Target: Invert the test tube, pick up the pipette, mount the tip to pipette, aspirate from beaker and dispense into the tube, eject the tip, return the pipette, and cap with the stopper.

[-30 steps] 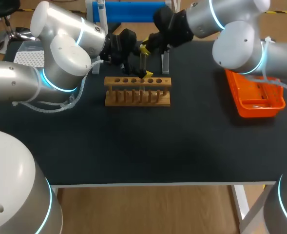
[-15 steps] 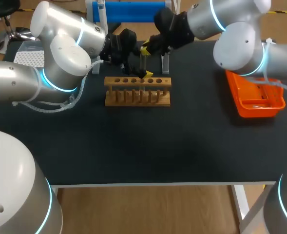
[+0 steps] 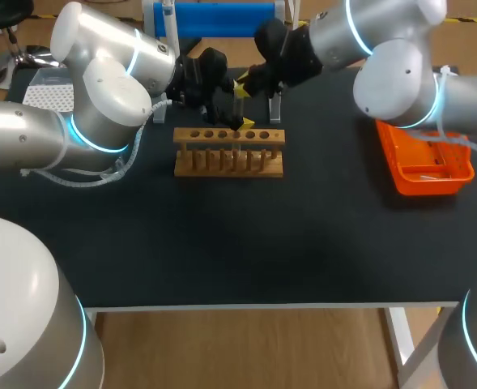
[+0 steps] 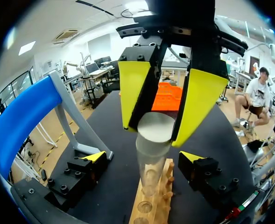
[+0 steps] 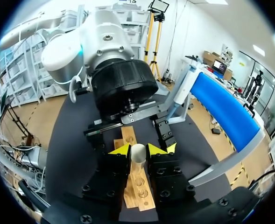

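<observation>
A clear test tube (image 4: 152,151) hangs upright over the wooden rack (image 3: 229,151), its lower end near the rack's holes. My right gripper (image 5: 139,149) is shut on the tube's upper end, and its big yellow fingers (image 4: 133,95) show in the left wrist view. My left gripper (image 4: 142,158) stands open around the tube lower down, with both tips clear of the glass. In the head view both grippers meet behind the rack, the right gripper (image 3: 240,86) above the left gripper (image 3: 233,115). No pipette, beaker or stopper can be made out.
An orange tray (image 3: 423,160) lies at the table's right. A blue bar on grey legs (image 3: 214,18) stands at the back edge, and a small grey upright (image 3: 275,105) is just behind the rack's right end. The dark tabletop (image 3: 238,243) stretches in front of the rack.
My right gripper has edged slightly down with the tube. The left arm has kept still.
</observation>
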`<state>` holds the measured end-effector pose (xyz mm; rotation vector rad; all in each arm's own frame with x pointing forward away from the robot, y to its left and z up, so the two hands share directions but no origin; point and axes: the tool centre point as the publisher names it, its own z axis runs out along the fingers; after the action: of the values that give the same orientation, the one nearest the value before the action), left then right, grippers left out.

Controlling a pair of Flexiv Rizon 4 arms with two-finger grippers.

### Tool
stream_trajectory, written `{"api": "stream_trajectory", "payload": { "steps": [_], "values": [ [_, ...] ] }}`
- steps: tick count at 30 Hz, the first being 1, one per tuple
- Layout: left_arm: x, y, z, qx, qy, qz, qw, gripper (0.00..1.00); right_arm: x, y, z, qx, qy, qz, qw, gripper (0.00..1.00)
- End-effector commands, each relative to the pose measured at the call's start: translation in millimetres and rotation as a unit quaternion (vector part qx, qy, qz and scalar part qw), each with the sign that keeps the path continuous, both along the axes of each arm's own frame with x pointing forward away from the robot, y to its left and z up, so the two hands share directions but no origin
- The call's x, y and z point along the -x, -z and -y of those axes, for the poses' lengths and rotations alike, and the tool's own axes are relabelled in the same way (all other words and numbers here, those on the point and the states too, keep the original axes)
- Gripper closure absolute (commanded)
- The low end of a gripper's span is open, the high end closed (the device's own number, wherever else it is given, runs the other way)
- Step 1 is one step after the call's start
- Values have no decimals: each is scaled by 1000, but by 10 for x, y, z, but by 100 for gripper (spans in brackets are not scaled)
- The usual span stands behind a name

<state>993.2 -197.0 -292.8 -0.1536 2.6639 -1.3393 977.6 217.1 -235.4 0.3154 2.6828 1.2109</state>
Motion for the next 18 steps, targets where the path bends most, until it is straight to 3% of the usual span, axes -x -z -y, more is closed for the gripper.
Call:
{"api": "stream_trajectory", "payload": {
  "steps": [1,5,7,8,9,10,18],
  "values": [
    [-9,-1,6,-1,0,-1,1000,0,9,42,10,3,2,-1,1000,100],
    [-9,-1,6,-1,0,-1,1000,0,24,68,24,3,1,-3,1000,100],
    [-9,-1,6,-1,0,-1,1000,0,27,84,39,2,2,-4,1000,65],
    [-9,-1,6,-1,0,-1,1000,0,28,88,44,1,2,-5,1000,55],
    [-9,-1,6,-1,0,-1,1000,0,27,94,59,-1,4,-5,1000,18],
    [-9,-1,6,-1,0,-1,1000,0,26,94,73,-5,4,-6,1000,0],
    [-9,-1,6,-1,0,-1,1000,0,19,-23,194,-39,3,2,999,0]
  ]
}}
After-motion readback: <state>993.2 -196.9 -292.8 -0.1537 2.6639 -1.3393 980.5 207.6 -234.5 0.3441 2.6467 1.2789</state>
